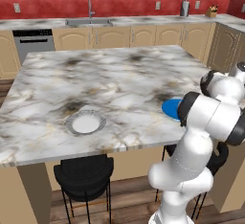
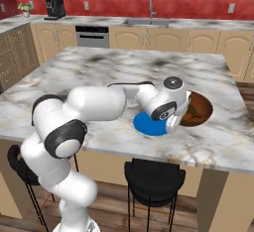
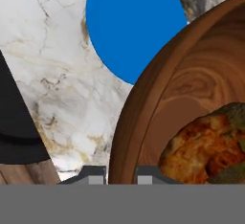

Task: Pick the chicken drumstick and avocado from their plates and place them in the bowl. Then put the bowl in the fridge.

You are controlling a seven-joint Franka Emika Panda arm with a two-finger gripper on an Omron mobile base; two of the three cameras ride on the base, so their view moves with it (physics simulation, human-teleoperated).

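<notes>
Inside the bowl [image 3: 158, 103], drumstick [image 3: 206, 146] and avocado [image 3: 237, 117]; hand [image 3: 120, 176] clamped on its rim.

Bright, even, sharp rendered light

Bright blue plate [image 3: 131, 27], wood-grained brown bowl [image 3: 158, 103], grey-veined white marble counter [image 3: 57, 74]

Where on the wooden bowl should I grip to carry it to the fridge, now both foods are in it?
Grip the bowl by its near rim, one finger inside the wall and one outside, coming from above on the blue plate side. The wall is thin and upright there, and the drumstick and avocado lie deeper in. The gripper already pinches that rim.
</notes>
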